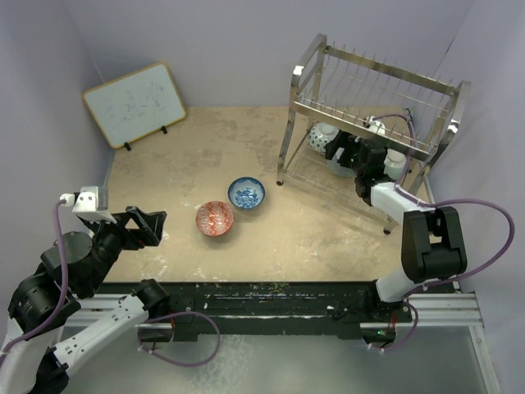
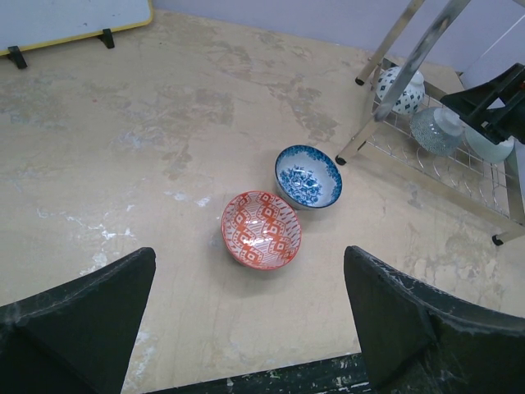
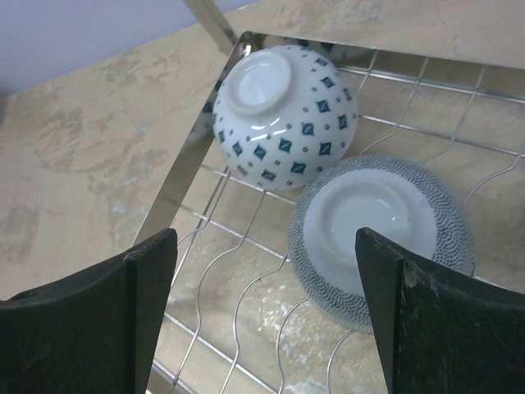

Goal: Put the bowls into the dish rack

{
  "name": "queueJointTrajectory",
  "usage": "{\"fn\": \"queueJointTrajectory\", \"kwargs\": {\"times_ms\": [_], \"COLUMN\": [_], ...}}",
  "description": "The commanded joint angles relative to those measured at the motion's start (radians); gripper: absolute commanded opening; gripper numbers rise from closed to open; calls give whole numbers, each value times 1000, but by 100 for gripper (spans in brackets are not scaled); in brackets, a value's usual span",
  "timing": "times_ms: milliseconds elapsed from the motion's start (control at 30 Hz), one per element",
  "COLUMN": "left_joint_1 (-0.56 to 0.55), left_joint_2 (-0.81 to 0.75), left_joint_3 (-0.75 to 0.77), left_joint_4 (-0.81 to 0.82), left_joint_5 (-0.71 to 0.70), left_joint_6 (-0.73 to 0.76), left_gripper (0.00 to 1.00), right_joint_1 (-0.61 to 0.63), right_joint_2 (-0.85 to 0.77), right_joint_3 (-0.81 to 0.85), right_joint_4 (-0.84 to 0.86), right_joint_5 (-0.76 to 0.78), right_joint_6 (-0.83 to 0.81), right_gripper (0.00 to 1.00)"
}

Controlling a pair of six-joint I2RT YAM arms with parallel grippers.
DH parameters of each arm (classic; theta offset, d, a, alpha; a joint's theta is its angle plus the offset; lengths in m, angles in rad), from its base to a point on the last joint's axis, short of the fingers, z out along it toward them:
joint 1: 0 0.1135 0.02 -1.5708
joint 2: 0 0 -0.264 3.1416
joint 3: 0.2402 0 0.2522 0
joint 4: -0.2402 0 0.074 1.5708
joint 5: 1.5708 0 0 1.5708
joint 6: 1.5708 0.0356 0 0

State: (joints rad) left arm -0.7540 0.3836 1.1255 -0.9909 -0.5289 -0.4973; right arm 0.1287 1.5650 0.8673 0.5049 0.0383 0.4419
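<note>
Bowls: two on the beige tabletop (image 1: 164,172), three upturned in the tall silver wire dish rack (image 1: 385,63).
At 8 o'clock your left gripper (image 1: 151,226) hovers spread wide, grasping nothing; near centre the red-orange patterned ceramic bowl (image 1: 214,217) sits upright just beside the blue-and-white floral ceramic bowl (image 1: 246,193). At 2 o'clock your right gripper (image 3: 264,246), released and empty, hangs over the rack's lower tier above a white diamond-dotted ceramic bowl (image 3: 285,115) and a grey-speckled bowl (image 3: 381,238).
</note>
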Motion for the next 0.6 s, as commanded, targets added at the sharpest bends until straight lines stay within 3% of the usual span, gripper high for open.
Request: {"fn": "queueJointTrajectory", "kwargs": {"times_ms": [0,300,567], "left_joint_1": [-3,-4,-4], "left_joint_2": [7,-7,-26], "left_joint_3": [-8,-15,-7], "left_joint_4": [17,12,-4], "left_joint_5": [-6,-2,-11], "left_joint_6": [-6,-15,-23], "left_gripper": [99,99,99], "right_joint_1": [-1,-1,-2], "right_joint_2": [-67,2,81], "right_joint_3": [-3,1,56], "right_joint_4": [59,59,16], "right_joint_5": [-127,-185,-129], "right_joint_6": [-40,-6,3], "right_gripper": [90,91,91]}}
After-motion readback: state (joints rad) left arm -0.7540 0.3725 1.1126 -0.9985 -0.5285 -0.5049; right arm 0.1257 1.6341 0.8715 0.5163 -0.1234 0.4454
